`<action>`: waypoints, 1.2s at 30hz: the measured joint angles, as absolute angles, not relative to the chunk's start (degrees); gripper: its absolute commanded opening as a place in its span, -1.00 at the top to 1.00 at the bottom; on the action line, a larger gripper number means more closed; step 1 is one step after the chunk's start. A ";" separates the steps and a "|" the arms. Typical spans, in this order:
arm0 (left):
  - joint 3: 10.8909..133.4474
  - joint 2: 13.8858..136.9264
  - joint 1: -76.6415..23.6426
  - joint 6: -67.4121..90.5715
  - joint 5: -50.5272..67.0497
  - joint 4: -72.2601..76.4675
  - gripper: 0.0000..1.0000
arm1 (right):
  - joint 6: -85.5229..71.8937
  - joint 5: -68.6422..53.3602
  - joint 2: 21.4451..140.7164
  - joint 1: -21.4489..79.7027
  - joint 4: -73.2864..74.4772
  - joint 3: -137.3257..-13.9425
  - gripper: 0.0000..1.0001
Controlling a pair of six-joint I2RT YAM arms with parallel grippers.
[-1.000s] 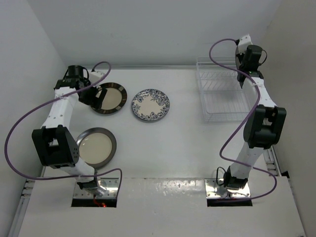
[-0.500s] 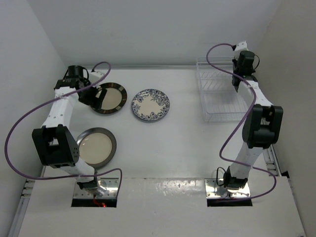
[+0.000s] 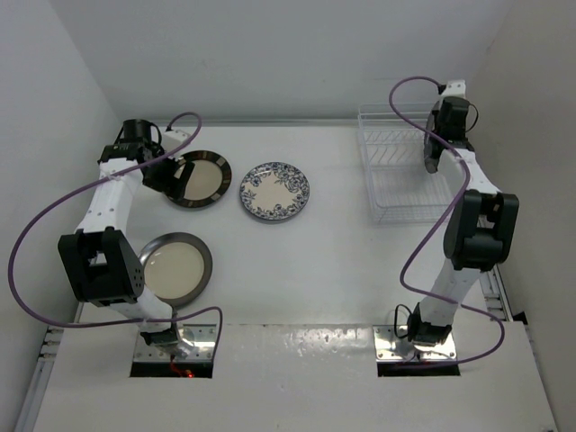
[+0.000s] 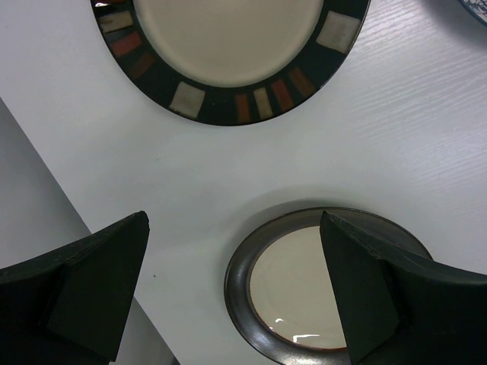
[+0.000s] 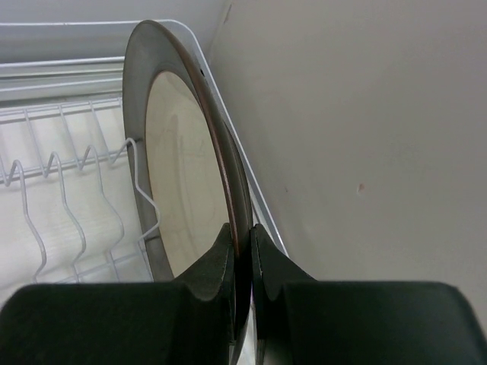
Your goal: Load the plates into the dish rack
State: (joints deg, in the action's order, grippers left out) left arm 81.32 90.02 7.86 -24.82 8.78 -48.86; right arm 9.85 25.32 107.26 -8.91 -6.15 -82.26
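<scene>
A grey-rimmed plate [image 5: 183, 175] with a cream centre is pinched at its rim by the right fingers [image 5: 219, 262], which are pressed close together with only the plate's thin edge between them. The plate is held upright, on edge, inside the dish rack [image 3: 400, 184] at its right end, close to the side wall of the enclosure. One of the rack's wire tines is seen just beside the cream face of the plate, possibly touching it. The lower edge of the plate is hidden behind the fingers, so it cannot be told whether it rests on the bottom wires. The rack itself is placed at the far right of the table [image 3: 333, 270].

The left fingers [image 4: 114, 258] are spread wide, and nothing is held between them. They are poised over the near-left edge of a dark-rimmed plate [image 3: 205, 177], whose rim is marked with cream, orange and red blocks, and which lies flat at the far left of the table. That plate is not touched.

A white plate with a blue floral pattern [image 3: 274, 191] is laid flat just to the right of the dark-rimmed one, the two being near but apart. A second grey-rimmed plate [image 3: 175, 267] is laid flat nearer the left arm's base, well apart from the rack.
</scene>
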 measured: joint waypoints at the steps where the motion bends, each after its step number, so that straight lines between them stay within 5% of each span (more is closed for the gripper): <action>1: 81.32 90.02 7.86 -24.80 8.78 -48.86 -1.00 | 9.61 25.02 107.28 -9.15 -6.17 -82.06 1.00; 7: 81.32 90.02 7.86 -24.84 8.80 -48.86 -1.00 | 8.03 21.30 107.77 -11.03 -7.18 -81.78 0.59; 8: 81.32 90.02 7.86 -24.88 8.78 -48.86 -1.00 | 7.66 20.91 107.81 -11.40 -7.62 -81.78 0.43; 9: 81.32 90.02 7.86 -25.02 8.78 -48.86 -1.00 | 7.22 20.58 107.81 -11.70 -7.97 -81.84 -0.02; 12: 81.32 90.02 7.86 -25.17 8.67 -48.86 -1.00 | 6.20 18.83 107.81 -12.51 -9.02 -82.28 -0.59; 17: 81.08 90.02 7.92 -25.98 8.58 -48.97 -1.00 | 6.68 15.75 107.77 -12.29 -8.93 -82.87 -0.96; 36: 69.84 103.13 28.47 -33.08 10.35 -53.71 -1.00 | 7.92 15.29 98.21 -9.04 -4.12 -82.85 -1.00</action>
State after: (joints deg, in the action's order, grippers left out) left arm 69.84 103.13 28.47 -33.08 10.35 -53.71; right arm 7.92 15.29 98.21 -9.04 -4.12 -82.85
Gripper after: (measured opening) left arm 0.997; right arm 0.996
